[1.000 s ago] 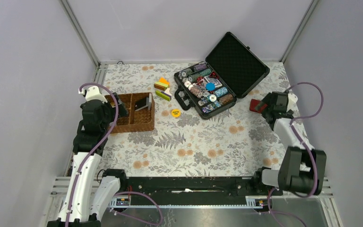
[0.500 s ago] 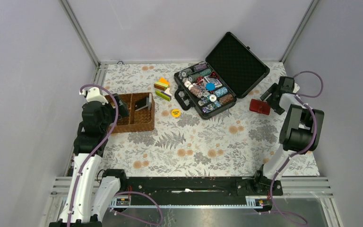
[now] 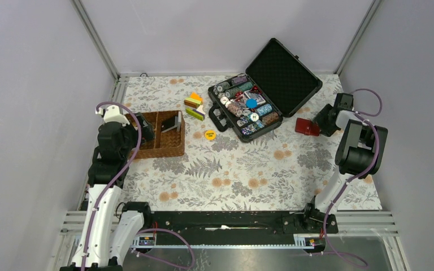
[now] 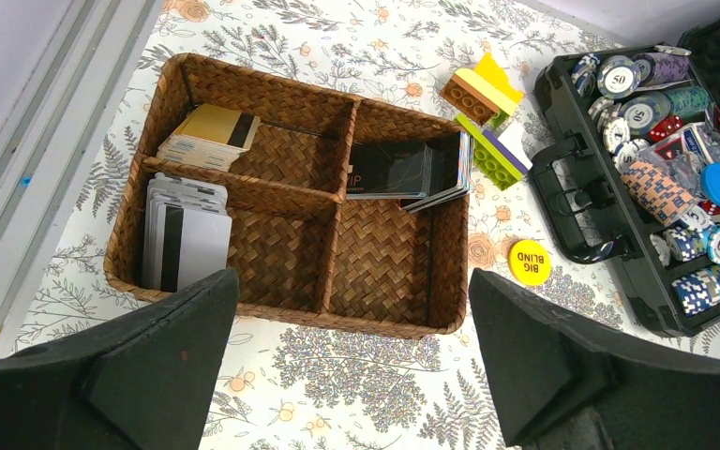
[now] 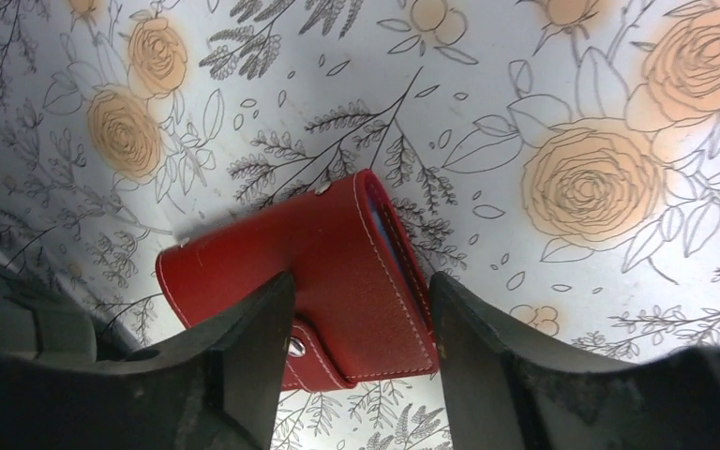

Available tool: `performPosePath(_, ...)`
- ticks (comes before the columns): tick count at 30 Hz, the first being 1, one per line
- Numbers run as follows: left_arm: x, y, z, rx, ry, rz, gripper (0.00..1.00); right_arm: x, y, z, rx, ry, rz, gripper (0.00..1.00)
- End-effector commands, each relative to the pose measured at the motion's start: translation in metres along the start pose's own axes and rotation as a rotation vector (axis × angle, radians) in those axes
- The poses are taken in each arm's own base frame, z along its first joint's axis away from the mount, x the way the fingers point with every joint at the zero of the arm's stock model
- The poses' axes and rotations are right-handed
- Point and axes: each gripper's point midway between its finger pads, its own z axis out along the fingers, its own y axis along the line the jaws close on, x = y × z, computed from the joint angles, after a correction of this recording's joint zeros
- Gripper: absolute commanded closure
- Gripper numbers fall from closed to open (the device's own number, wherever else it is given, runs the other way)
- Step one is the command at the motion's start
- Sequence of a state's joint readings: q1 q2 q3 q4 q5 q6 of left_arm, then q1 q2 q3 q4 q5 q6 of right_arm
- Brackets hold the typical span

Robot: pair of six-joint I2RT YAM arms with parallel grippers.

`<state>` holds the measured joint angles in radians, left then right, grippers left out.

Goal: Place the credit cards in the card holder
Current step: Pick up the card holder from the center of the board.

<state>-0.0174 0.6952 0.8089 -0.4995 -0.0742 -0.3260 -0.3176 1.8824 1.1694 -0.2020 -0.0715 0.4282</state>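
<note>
Leftmost, the left gripper [image 4: 349, 295] hangs over the wicker basket [image 4: 244, 89], its fingers spread wide and holding nothing. Inside the basket, tan credit cards [image 4: 208, 131] lie in the far-left compartment. Whitish credit cards [image 4: 186, 246] with a dark stripe sit stacked in the near-left one, and dark credit cards [image 4: 389, 169] lean in the far-right one. Just right of the basket sit coloured blocks [image 4: 483, 103] and a yellow chip [image 4: 530, 262], then the open black case [image 3: 260, 99] filled with poker chips. Farther right, the red card holder [image 5: 337, 272] lies folded shut on the table [image 3: 231, 169], near the case. The right gripper [image 5: 361, 291] is at the holder's right end, one finger over the cover and the other just off the edge; whether they press it I cannot tell.
</note>
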Motion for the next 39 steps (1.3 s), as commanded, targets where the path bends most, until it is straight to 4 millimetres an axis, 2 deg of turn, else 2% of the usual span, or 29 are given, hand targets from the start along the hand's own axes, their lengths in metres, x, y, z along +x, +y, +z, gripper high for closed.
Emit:
performPosePath(1,-0.015,-0.007,-0.001,0.037,-0.059,-0.014,0.01,0.015,0.005,0.001,-0.044,0.058,0.009,0.44)
performPosePath(3,-0.016,-0.007,-0.001,0.036,-0.060,-0.015,0.01,0.018,0.006,0.001,-0.056,0.066,0.017,0.55)
performPosePath(9,-0.015,-0.007,-0.001,0.038,-0.056,-0.018,0.01,0.026,0.010,0.000,-0.092,0.069,0.045,0.77)
performPosePath(14,-0.013,-0.010,-0.001,0.056,-0.046,-0.019,0.01,0.038,0.009,-0.009,-0.102,0.082,0.055,1.00)
performPosePath(17,-0.012,-0.013,-0.001,0.073,-0.043,-0.021,0.01,0.061,0.013,-0.017,-0.166,0.123,0.089,1.00)
performPosePath(22,-0.011,-0.019,-0.002,0.105,-0.040,-0.025,0.01,0.100,0.007,-0.036,-0.160,0.113,0.115,1.00)
performPosePath(27,-0.011,-0.021,-0.003,0.117,-0.042,-0.026,0.01,0.115,0.020,-0.075,-0.178,0.001,0.119,1.00)
performPosePath(31,-0.012,-0.023,-0.005,0.126,-0.049,-0.023,0.01,0.143,0.039,-0.101,-0.208,-0.023,0.052,1.00)
performPosePath(33,-0.011,-0.026,-0.007,0.142,-0.049,-0.017,0.01,0.164,0.047,-0.109,-0.239,0.013,0.014,1.00)
performPosePath(36,-0.006,-0.038,-0.008,0.202,-0.033,-0.001,0.01,0.190,0.053,-0.118,-0.263,0.075,-0.068,1.00)
performPosePath(39,0.004,-0.064,-0.012,0.325,0.005,0.031,0.01,0.219,0.066,-0.127,-0.327,0.158,-0.189,1.00)
